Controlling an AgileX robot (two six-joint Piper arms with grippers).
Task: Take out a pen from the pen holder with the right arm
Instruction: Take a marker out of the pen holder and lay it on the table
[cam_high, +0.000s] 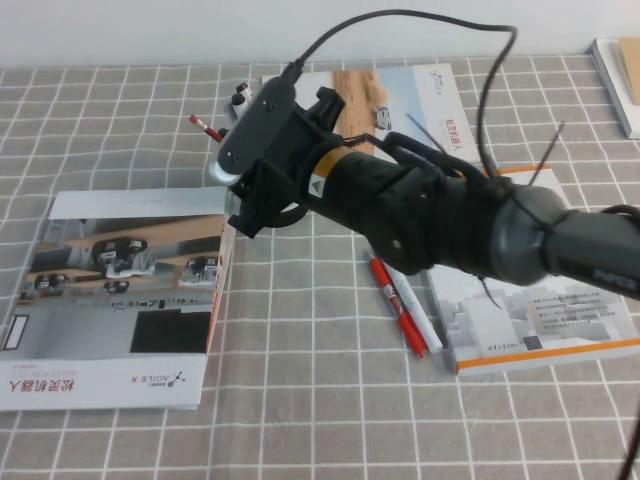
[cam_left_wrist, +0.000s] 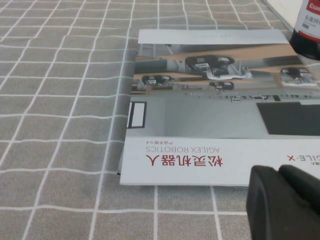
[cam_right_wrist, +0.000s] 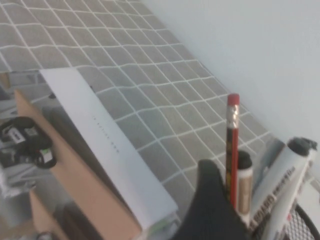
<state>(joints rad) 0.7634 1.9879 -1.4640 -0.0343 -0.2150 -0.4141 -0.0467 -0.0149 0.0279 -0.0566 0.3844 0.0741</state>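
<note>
Three booklets (cam_high: 120, 290), one loose red pen (cam_high: 392, 297).

The tablecloth (cam_high: 320, 400) is matt checked cloth, the booklet (cam_high: 120, 300) glossy paper, the pen holder (cam_right_wrist: 306, 225) black metal mesh.

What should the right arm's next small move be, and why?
Probably ease the right end effector down onto the red-capped pencil: it hovers at the pen holder, pencil close beside it, no grip visible. Left end effector sits parked near the brochure.
</note>
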